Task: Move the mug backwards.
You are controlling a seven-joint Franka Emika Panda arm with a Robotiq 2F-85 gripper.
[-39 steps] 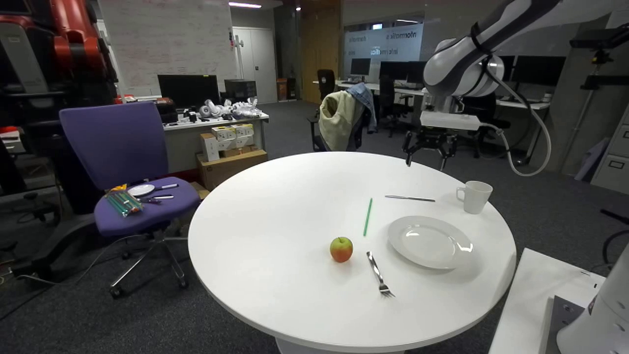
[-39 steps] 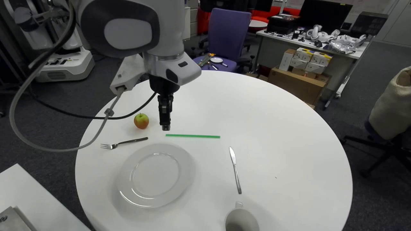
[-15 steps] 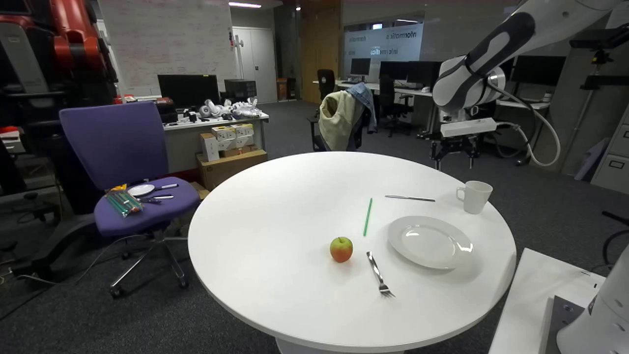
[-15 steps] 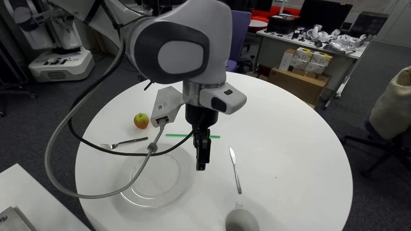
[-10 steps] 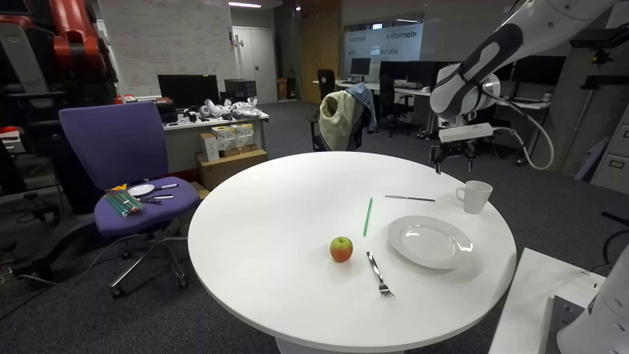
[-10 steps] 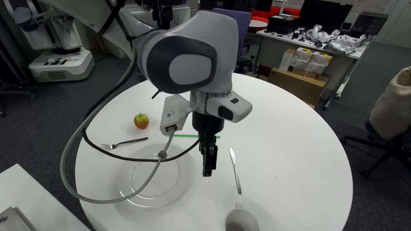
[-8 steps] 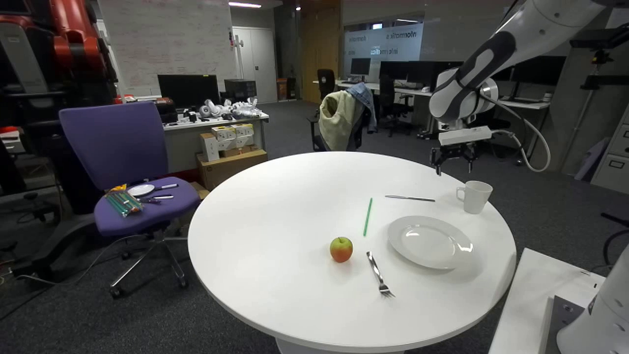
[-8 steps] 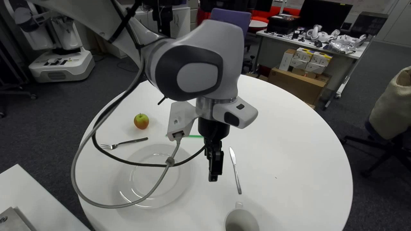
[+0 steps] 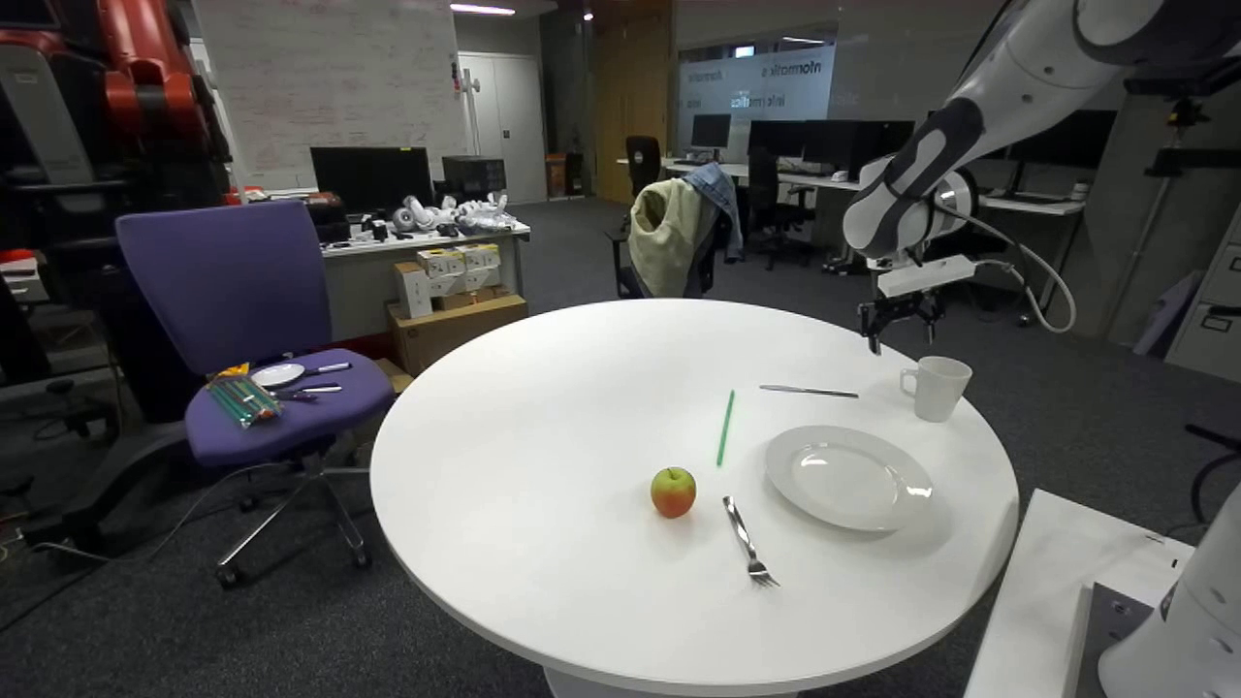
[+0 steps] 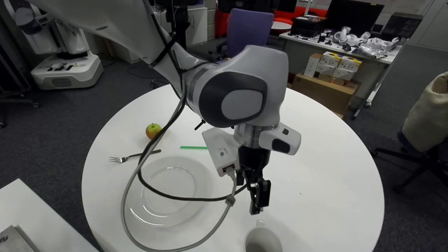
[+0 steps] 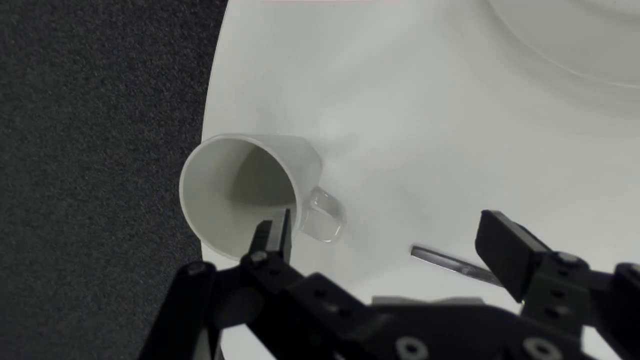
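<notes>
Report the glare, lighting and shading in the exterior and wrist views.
In both exterior views, bright glints mark the white plate; in an exterior view, a lit ceiling strip glows at the top edge; in the wrist view, the white mug is shaded inside, darkest toward its bottom.

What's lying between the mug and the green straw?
In an exterior view, the knife lies on the table between the mug and the green straw, touching neither.

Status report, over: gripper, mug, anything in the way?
Gripper open, empty, above table. Mug upright near table edge, not gripped. Knife lies flat near mug, apart; possible obstacle.
</notes>
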